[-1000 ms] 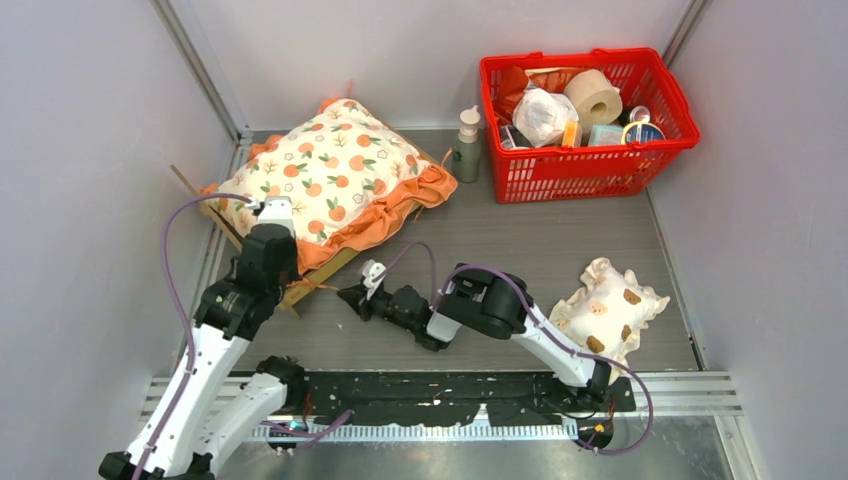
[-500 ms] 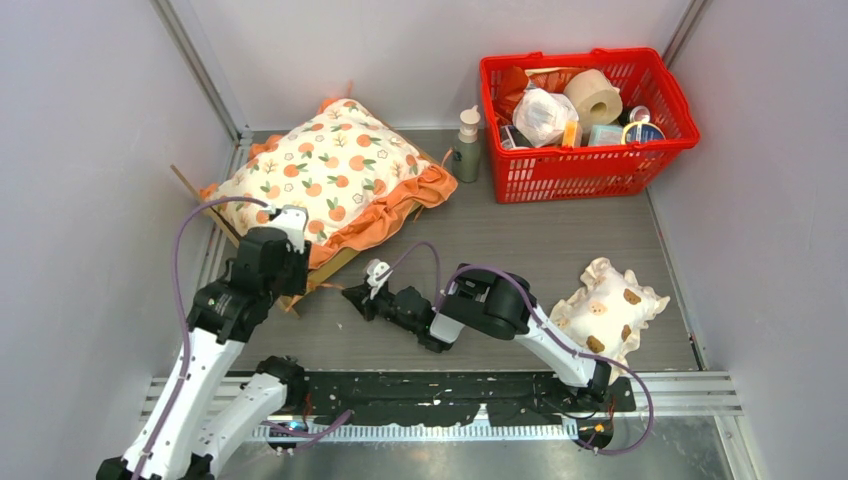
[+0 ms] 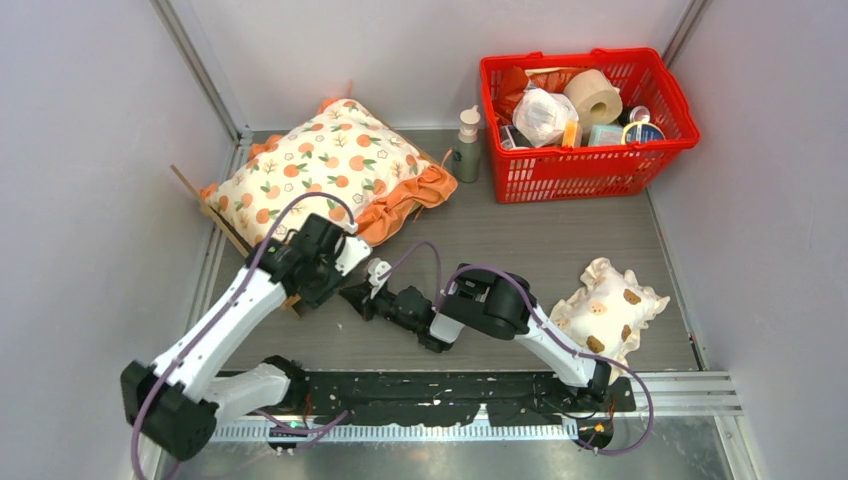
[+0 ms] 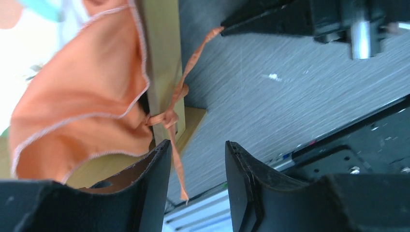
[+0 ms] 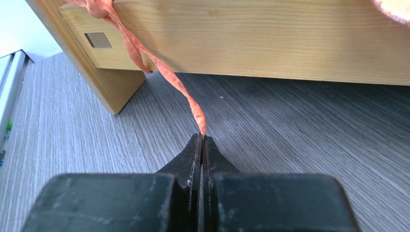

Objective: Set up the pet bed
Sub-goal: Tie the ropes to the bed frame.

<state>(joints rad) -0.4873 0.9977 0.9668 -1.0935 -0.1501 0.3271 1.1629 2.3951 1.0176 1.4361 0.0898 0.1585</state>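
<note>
The pet bed [image 5: 251,38] is a light-wood frame, mostly hidden under the orange-print cushion [image 3: 330,170]; its corner post [image 4: 162,58] shows in the left wrist view. An orange tie [image 5: 176,84] is knotted round that post. My right gripper [image 5: 203,137] lies low on the floor by the bed's near corner [image 3: 352,297], shut on one end of the tie. My left gripper [image 4: 198,154] hovers at the same corner [image 3: 320,288], open. The tie's other loose end [image 4: 178,169] hangs between its fingers, close to the left one, touching neither.
A small frilled pillow [image 3: 608,305] with brown spots lies at the right front. A red basket [image 3: 585,110] full of items stands at the back right, a pump bottle [image 3: 468,145] beside it. Walls close in on both sides.
My left arm has swung right from the cushion's left edge to the bed's near corner, and its jaws have opened. The right gripper has stayed put, still pinching the tie.
</note>
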